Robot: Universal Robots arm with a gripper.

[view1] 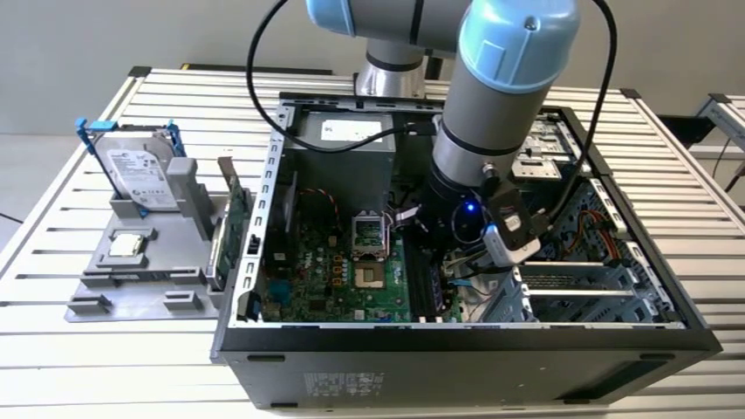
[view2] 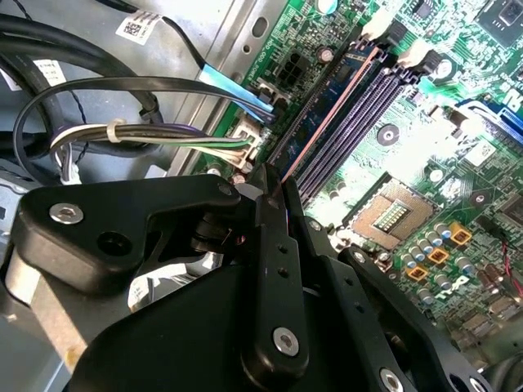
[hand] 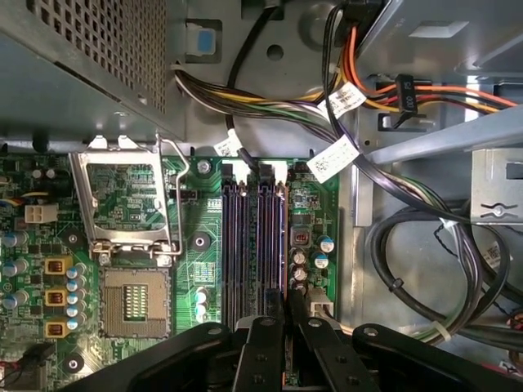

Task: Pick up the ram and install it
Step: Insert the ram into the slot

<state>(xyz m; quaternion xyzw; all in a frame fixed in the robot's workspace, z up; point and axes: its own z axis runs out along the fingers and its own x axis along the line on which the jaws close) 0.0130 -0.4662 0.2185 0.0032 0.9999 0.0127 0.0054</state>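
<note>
RAM stick [view2: 327,114] is pinched edge-on between the fingertips of the hand [view2: 274,194], thin enough that in the second wrist view it reads as a pale line running up from the fingertips along the outermost memory slot, so it sits right over or in that slot, can't tell which. In the first wrist view the black fingers [hand: 265,343] are pressed together at the near end of the memory slots [hand: 253,245], with white latches at the far end. Next to the slots is the open CPU socket [hand: 135,306] on the green motherboard [view1: 338,271]. Arm reaches down into the open PC case [view1: 466,349]. Outside it, on the desk [view1: 70,349], a grey holder [view1: 128,262] carries a hard drive [view1: 140,170].
</note>
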